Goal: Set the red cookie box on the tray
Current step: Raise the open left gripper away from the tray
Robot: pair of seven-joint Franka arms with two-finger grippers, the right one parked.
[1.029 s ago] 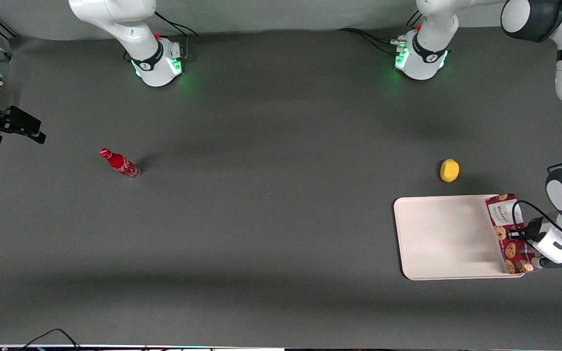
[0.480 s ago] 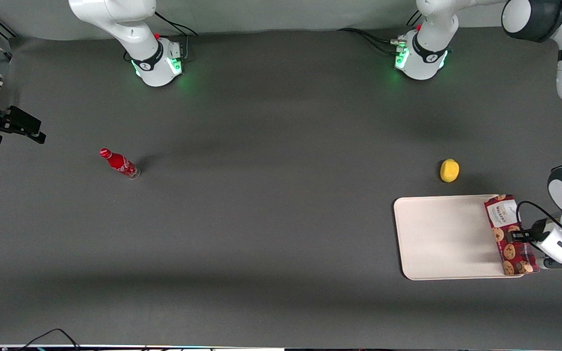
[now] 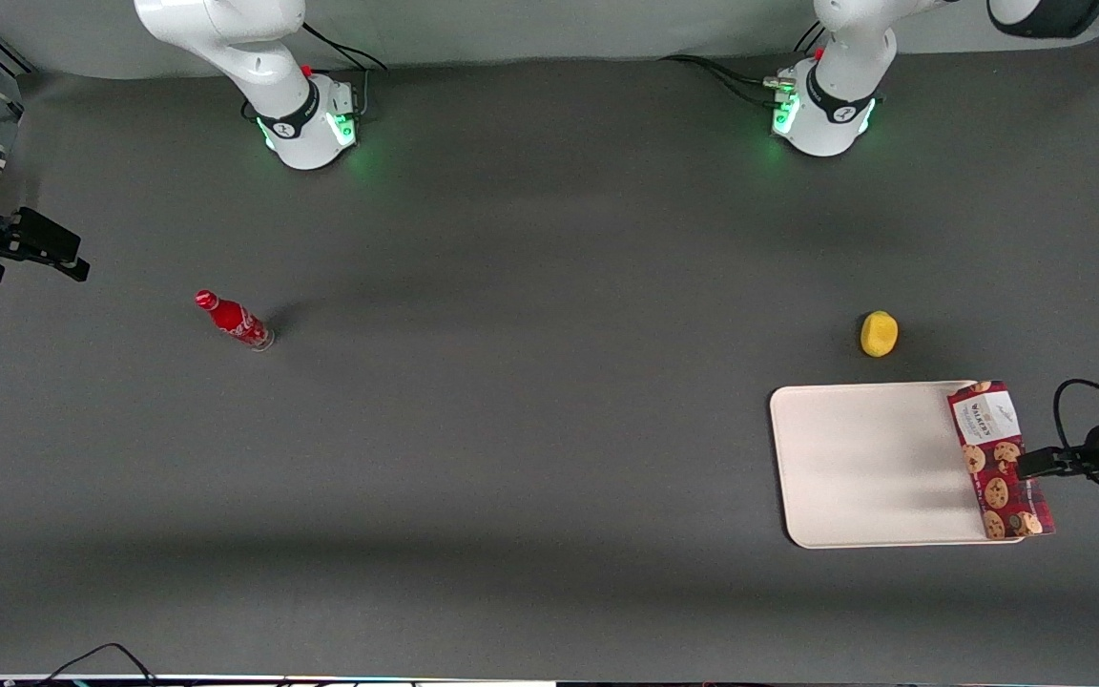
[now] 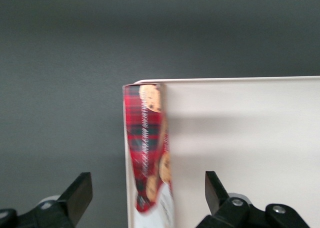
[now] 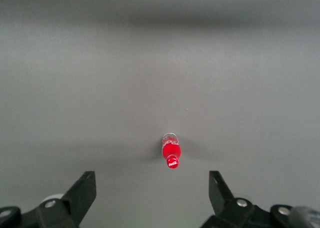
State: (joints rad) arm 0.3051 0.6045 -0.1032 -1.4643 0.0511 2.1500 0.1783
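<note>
My gripper (image 3: 1026, 466) points down above the tray's edge, fingers (image 4: 80, 190) spread wide and gripping nothing — the red cookie box (image 3: 996, 460) lies well below their tips, flat along the tray's edge at my end of the table. Farther from the camera sits a yellow ball (image 3: 879, 334).

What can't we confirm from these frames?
- Whether the dark-red plaid cookie box lies fully inside the large cream-white tray: in the front view it covers that rim.
- Box's label end: cut off by the frame edge in the left wrist view.
- Print on the small red soda bottle: too small.
- Left arm's tool, open above the box: its wrist leaves the front view.
</note>
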